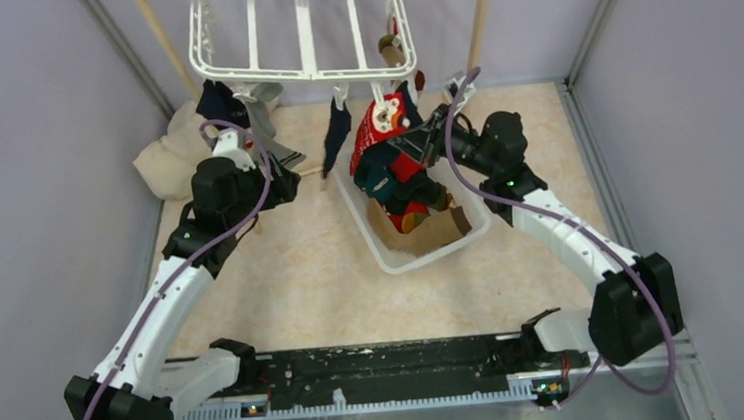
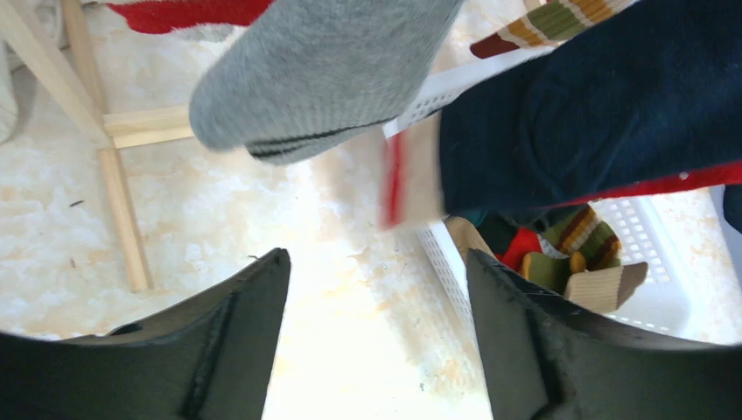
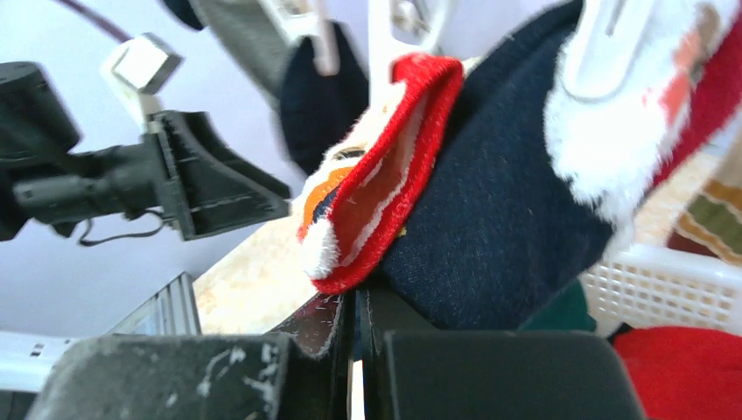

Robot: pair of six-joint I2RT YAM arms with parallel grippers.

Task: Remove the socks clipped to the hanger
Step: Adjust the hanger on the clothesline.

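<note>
The white hanger hangs at the back with socks clipped under it. A grey sock with dark stripes dangles above my left gripper, which is open with only the floor between its fingers. Next to it hangs a dark navy sock. My right gripper is shut at the lower edge of a navy sock with a red and white cuff; the fabric meets the fingertips. That sock is still held by a white clip.
A white slatted basket with several socks stands under the hanger's right side. Wooden poles and a wooden foot bar frame the stand. A beige cloth lies at the back left by the wall.
</note>
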